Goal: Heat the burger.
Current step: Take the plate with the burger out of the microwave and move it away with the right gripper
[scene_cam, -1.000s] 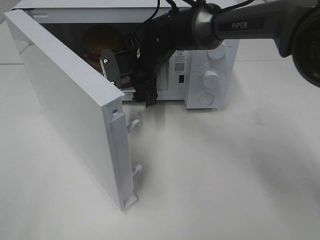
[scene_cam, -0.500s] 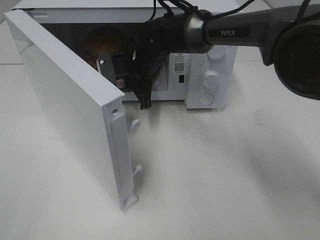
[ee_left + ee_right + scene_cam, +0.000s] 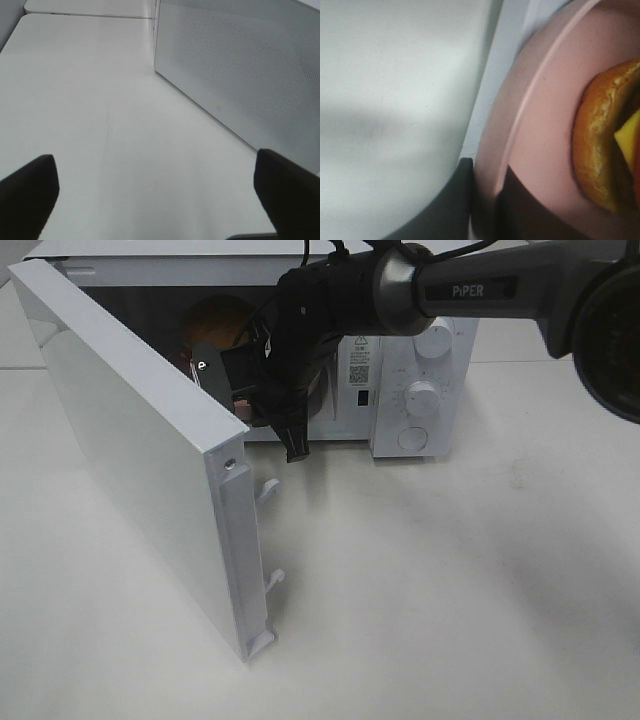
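Right end effector (image 3: 487,200) clenched on the pink plate's (image 3: 540,150) rim beside the burger (image 3: 600,150); left end effector (image 3: 155,195) released

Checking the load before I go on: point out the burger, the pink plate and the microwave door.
burger (image 3: 592,150): right wrist view, on the bun's golden crust.
pink plate (image 3: 545,145): right wrist view, on its bare surface inside the rim.
microwave door (image 3: 130,460): high view, on its white outer face.

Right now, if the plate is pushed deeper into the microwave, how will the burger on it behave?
The burger is stacked in layers, so it may lean or shift on a jerk. The pink plate looks smooth; the burger might slide. The right gripper pinches only the rim, so the plate could tilt.
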### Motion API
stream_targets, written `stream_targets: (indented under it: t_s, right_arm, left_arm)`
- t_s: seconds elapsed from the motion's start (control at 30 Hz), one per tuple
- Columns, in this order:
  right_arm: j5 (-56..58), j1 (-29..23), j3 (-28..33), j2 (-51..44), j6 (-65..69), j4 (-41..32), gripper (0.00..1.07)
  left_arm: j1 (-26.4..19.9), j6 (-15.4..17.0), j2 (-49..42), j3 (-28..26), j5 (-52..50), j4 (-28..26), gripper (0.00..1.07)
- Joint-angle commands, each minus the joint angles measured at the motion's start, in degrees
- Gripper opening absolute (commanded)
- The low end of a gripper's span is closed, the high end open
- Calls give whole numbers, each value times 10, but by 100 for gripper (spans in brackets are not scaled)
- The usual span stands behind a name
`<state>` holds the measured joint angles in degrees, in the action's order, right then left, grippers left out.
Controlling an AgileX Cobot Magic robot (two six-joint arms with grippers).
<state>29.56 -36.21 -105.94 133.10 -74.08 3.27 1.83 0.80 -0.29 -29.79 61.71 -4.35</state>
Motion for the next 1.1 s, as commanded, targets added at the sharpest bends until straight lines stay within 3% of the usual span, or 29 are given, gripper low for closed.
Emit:
stream_targets:
  t_s: [0.03,0.3,0.73,1.1]
  right_arm:
    - [-5,-8,53,-41,-50,-2,0]
    - [-57,-7,142,-104,-73,-5,0]
    - [-57,14,202,-184,-160,-73,0]
    - [-55,28,266,-252,-184,-80,0]
  left_arm:
    - [-2,-1,-10,2,-6,-1,98]
    - [-2,-1,-10,2,-6,-1,98]
    - [-2,-1,-10,2,-6,-1,98]
    - [-2,-1,-10,2,-6,-1,98]
